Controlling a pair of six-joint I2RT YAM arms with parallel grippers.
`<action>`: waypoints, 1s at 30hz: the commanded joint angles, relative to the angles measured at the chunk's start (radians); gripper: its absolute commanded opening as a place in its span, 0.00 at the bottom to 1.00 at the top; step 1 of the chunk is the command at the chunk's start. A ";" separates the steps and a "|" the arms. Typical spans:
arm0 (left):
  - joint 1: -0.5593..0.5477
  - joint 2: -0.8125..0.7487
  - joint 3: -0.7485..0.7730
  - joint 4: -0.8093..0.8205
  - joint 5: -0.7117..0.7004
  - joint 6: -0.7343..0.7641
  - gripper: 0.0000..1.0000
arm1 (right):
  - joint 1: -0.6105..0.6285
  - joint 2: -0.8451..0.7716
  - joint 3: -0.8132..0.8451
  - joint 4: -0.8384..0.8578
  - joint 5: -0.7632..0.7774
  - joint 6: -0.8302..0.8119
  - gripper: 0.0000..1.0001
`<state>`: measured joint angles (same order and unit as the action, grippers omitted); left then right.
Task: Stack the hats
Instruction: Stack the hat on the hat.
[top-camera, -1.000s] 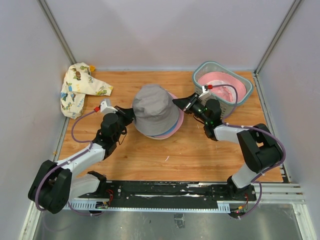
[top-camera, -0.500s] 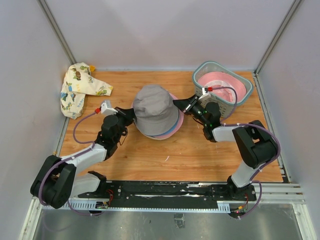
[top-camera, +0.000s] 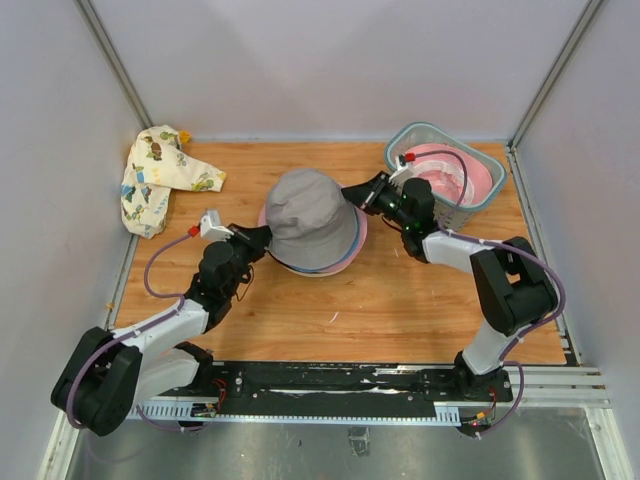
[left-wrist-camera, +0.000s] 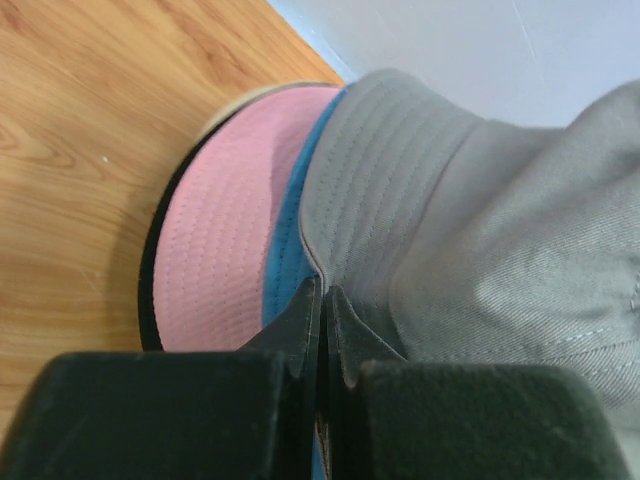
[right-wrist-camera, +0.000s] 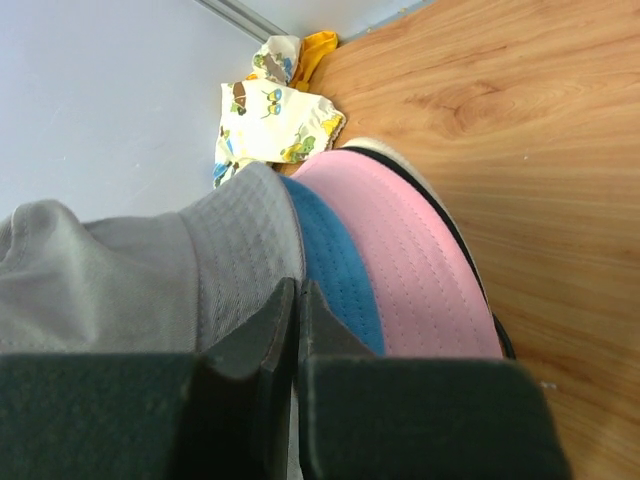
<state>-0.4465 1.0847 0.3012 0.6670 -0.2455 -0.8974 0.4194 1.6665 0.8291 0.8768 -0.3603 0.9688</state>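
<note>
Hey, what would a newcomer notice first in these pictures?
A grey hat sits mid-table atop stacked hats, its brim pinched from opposite sides by the left end effector and right end effector. A pink hat fills the basket at the far right.

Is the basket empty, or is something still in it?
Not empty: a pink hat lies inside the basket, seen from above.
</note>
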 joint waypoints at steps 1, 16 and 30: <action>-0.069 -0.004 -0.060 -0.149 0.012 0.008 0.00 | -0.029 0.103 0.106 -0.163 -0.003 -0.044 0.01; -0.250 -0.026 -0.120 -0.127 -0.052 -0.055 0.16 | -0.010 0.193 0.341 -0.320 0.016 -0.125 0.28; -0.250 -0.422 -0.083 -0.427 -0.274 -0.016 0.47 | -0.045 -0.065 0.155 -0.304 0.131 -0.106 0.57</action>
<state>-0.6907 0.7090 0.1726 0.3279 -0.4343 -0.9459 0.3973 1.6875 1.0580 0.5499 -0.2874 0.8478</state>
